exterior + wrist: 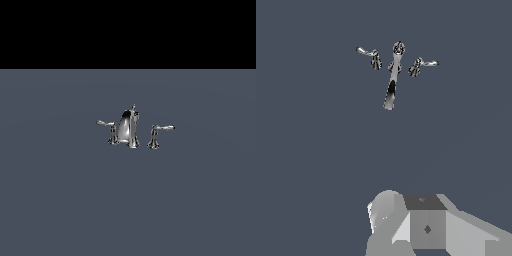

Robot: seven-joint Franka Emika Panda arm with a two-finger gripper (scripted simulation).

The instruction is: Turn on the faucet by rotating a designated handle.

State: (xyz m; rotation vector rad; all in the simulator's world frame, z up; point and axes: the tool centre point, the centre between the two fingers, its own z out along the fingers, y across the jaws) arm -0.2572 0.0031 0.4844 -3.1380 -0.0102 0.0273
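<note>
Surface: flat slate-grey floor (60,200) running back to a black band across the top of the exterior view.
Faucet: shiny chrome set (129,129) standing near the middle of the floor, three separate pieces in a row.
Spout: the tallest piece (128,127), tapered and upright, with a tiny knob on top; in the wrist view it shows as a long narrow shape (392,82) reaching away from the row of handles.
Handle: on the exterior view's left of the spout, just beside it, a short flared post (112,134) with a thin lever; the lever lies roughly level, its long axis along the row, the tip pointing to the exterior view's left, away from the spout.
Twin handle: on the other side of the spout (156,135), set a little apart, lever pointing to the exterior view's right.
Gripper: only grey blocky wrist parts (426,225) show at the edge of the wrist view; fingers not seen, so how wide it stands cannot be told. It touches nothing visible and sits well apart from the faucet.
</note>
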